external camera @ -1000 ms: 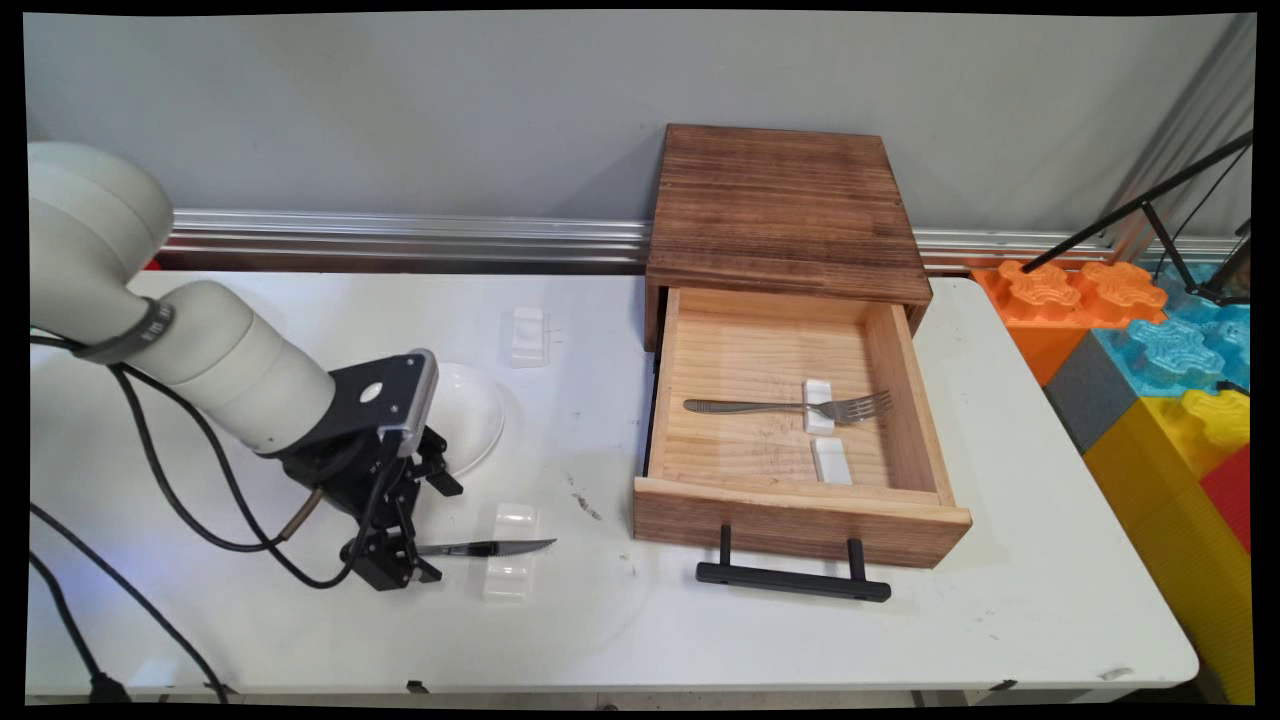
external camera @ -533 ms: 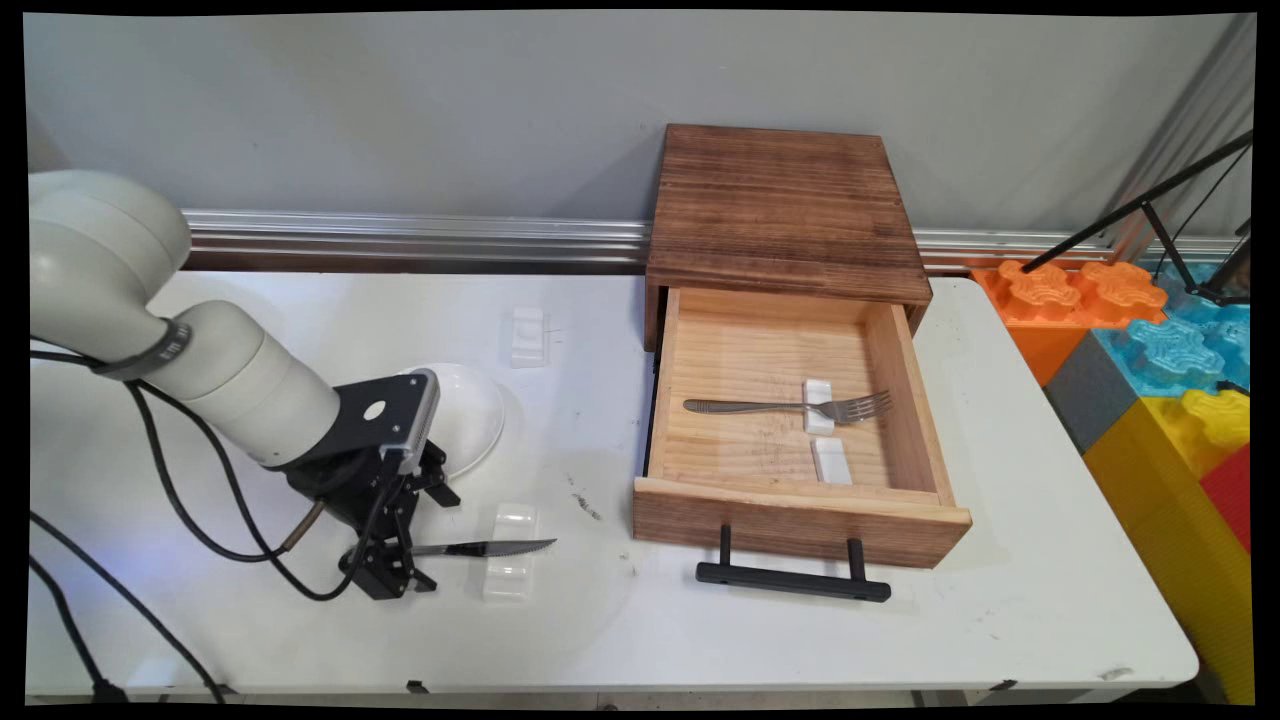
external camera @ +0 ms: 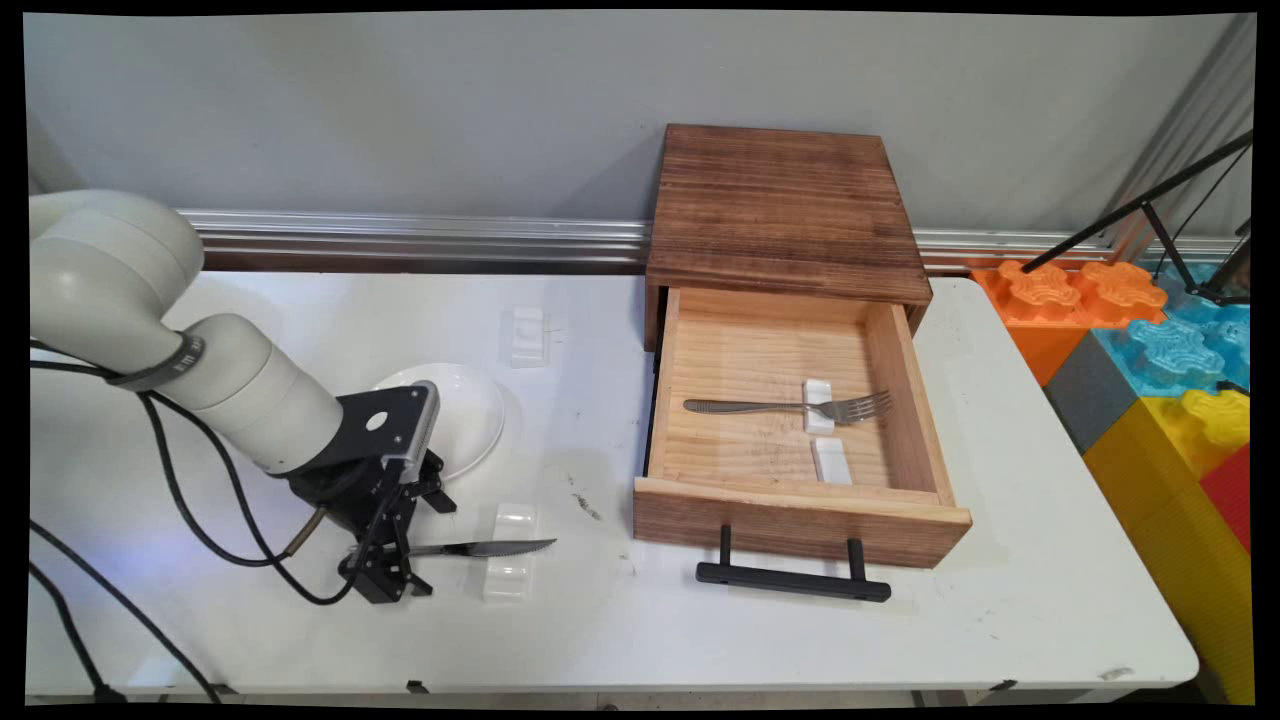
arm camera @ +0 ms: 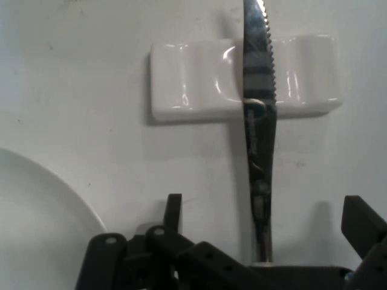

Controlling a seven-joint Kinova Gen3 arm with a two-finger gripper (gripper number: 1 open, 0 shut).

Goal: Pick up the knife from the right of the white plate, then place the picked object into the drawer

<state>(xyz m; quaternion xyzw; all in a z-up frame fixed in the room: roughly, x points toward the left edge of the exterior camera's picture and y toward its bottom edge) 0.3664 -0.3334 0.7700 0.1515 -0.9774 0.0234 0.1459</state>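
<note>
The gripper (external camera: 385, 580) stands low near the table's (external camera: 700, 640) front-left corner, its fingers spread apart around the knife (arm camera: 259, 139) handle without touching it. The blade rests across a white rest (arm camera: 199, 78) just beyond, with a white plate (external camera: 470, 410) nearby.

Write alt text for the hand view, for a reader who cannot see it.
A serrated steel knife runs up the frame from between the open pincer fingers, its blade lying across a white ceramic rest on the white table. The rim of a white plate curves in at lower left.
</note>
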